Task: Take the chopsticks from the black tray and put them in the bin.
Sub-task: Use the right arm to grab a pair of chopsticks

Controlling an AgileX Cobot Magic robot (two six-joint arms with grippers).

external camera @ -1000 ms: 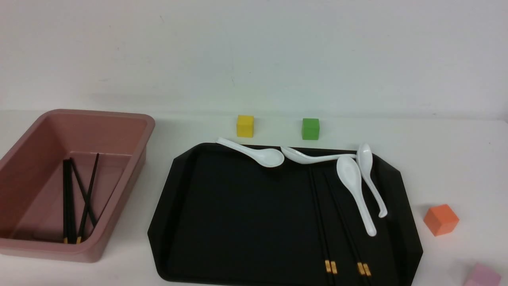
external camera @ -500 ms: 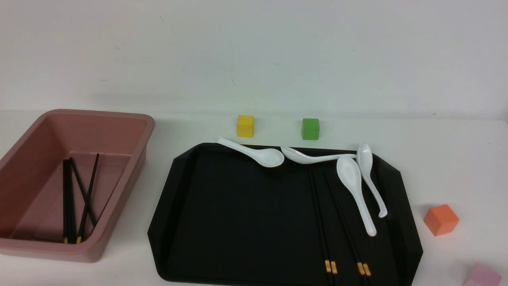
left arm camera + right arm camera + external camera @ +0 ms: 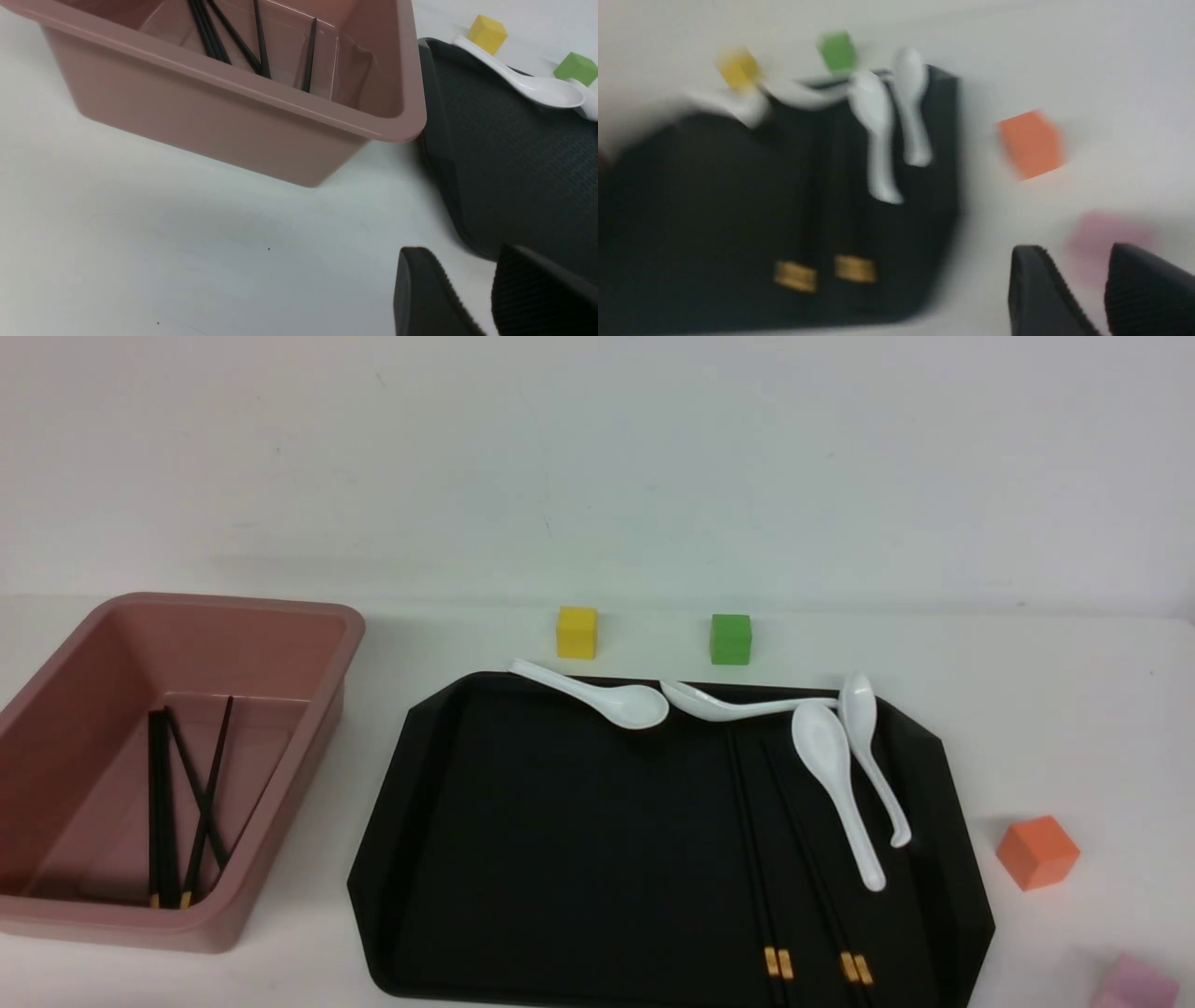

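Fingers (image 3: pixel 420 298) of the left gripper (image 3: pixel 467 254) stand a little apart with nothing between them, over the white table (image 3: pixel 187 242) just beside the black tray (image 3: pixel 560 849). The right gripper (image 3: pixel 1078 252) looks the same, a small gap and nothing held, near the tray's right side, but its picture is blurry. Four chopsticks (image 3: pixel 756 868) lie on the right half of the tray in two pairs, gold bands at the near end. Two white spoons (image 3: pixel 611 700) lie along the tray's far edge and two along its right side. A few more chopsticks lie in the pink bin (image 3: pixel 280 644), left of the tray. There are four cubes. The yellow cube (image 3: pixel 577 632) and green cube (image 3: pixel 730 638) sit behind the tray. The orange cube (image 3: pixel 1037 851) and pink cube (image 3: pixel 1134 982) sit to its right.
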